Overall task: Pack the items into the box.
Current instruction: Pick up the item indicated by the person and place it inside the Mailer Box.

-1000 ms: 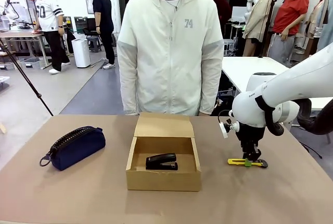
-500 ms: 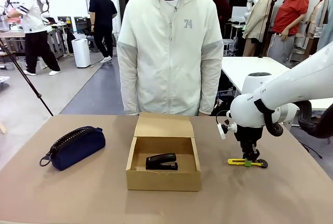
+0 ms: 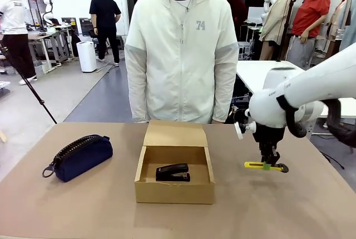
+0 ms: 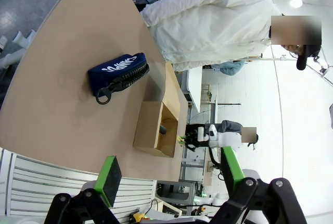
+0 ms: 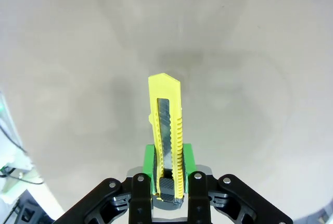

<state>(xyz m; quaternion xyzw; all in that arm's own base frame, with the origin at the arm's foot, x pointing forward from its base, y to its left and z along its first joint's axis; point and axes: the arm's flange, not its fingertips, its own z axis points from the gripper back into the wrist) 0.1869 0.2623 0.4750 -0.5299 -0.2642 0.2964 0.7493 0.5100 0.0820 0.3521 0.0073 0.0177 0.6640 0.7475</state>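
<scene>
**One item packed, knife just lifted, pouch still to go**

When I checked the front view, the stapler [image 3: 173, 172] lay on the floor of the box [image 3: 175, 192], whose flap lid stood open toward the person [image 3: 181, 55] at the far side. I judged that to be one item of three done. The navy pouch [image 3: 83, 157] sat untouched on the tabletop [image 3: 83, 205], well apart from the box on the robot's left. The utility knife [image 3: 253, 165] was out to the robot's right of the box, not yet over it.

The right jaws were clamped together on the knife near its black end, and in the right wrist view the yellow body [image 5: 166, 125] stuck straight out from between the green pads [image 5: 150, 156]. The left jaws stood wide apart with nothing between them, high above the near edge of the tabletop, looking down on the pouch [image 4: 118, 73] and the box [image 4: 148, 133].

Compared with a second earlier, the knife sat higher in the front view. It had lain flat on the tabletop with the jaws down on it, and it now looked to be just clear of the surface, the right arm having risen a little. The box, stapler and pouch had not moved. I reckoned carrying the knife across and packing the pouch were what remained.
</scene>
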